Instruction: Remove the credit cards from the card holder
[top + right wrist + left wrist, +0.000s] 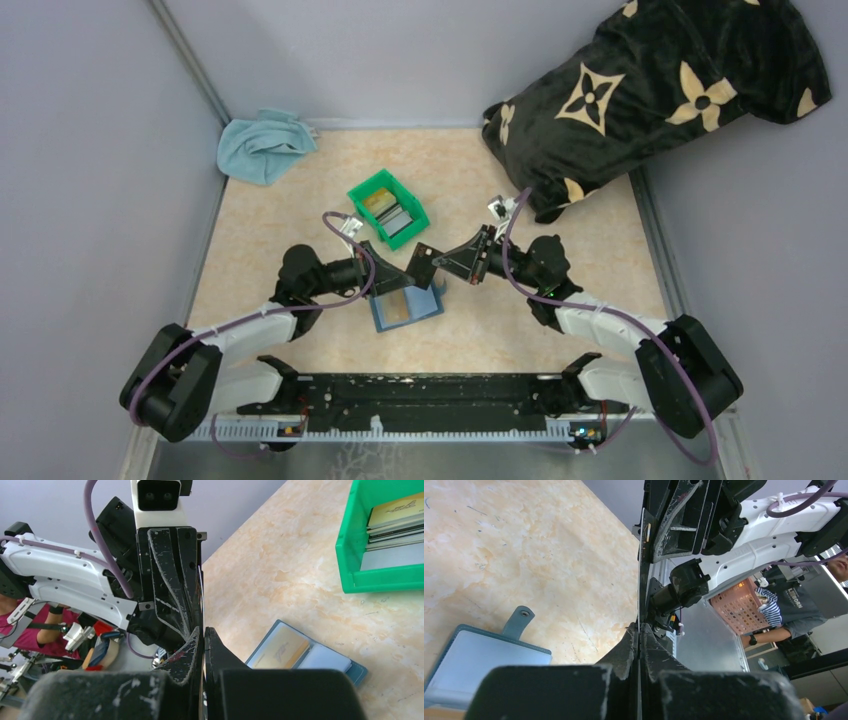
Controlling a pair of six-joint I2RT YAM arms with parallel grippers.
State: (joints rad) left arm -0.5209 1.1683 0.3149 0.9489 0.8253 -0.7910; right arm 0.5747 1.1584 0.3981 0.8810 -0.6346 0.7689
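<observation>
The teal-blue card holder (407,310) (479,655) (325,657) lies open and flat on the table, with a tan credit card (281,649) (392,303) in its left slot. Above it, a dark credit card (426,266) is held on edge between both arms. In the wrist views it shows only as a thin line (641,580) (202,595). My left gripper (412,268) (640,626) is shut on it from the left. My right gripper (440,262) (203,629) is shut on it from the right. The two grippers face each other tip to tip.
A green bin (362,190) (350,545) behind the grippers holds several cards (388,212) (395,517). A light-blue cloth (262,145) lies in the back left corner. A black patterned pillow (650,90) fills the back right. Grey walls close off the sides.
</observation>
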